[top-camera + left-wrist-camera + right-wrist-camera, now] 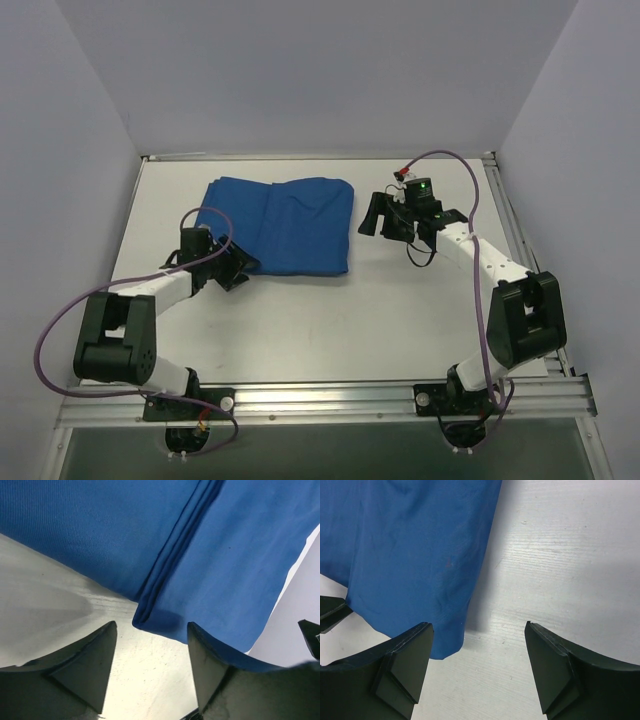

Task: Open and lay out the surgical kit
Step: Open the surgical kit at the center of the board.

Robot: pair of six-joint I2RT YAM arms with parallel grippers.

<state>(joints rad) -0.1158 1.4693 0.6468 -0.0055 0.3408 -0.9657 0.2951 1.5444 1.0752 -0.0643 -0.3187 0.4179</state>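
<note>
**Top external view.** The cloth wrap (pixel 285 225) lies folded shut on the bench (pixel 330 320), between the two sets of fingers. The left fingers (pixel 235 265) sit at the wrap's near left corner. The right fingers (pixel 372 215) stand just beside its right edge and point toward it.

**Left wrist view.** The left fingers (pixel 95 665) are spread and released, with nothing clamped. A layered fold ridge (pixel 175 545) of the cloth wrap (pixel 240 565) ends in a corner just ahead of the gap between the fingertips. The wrap extends ahead and toward the right-hand finger. Bare bench (pixel 45 600) shows between the fingers and ahead of the left-hand one.

**Right wrist view.** The right fingers (pixel 405 670) are spread and released, holding nothing. A corner of the cloth wrap (pixel 415 545) lies directly ahead of the left-hand finger. Contact with that fingertip cannot be determined. Bare bench (pixel 555 565) fills the gap between the fingers and the area ahead of the right-hand finger.
</note>
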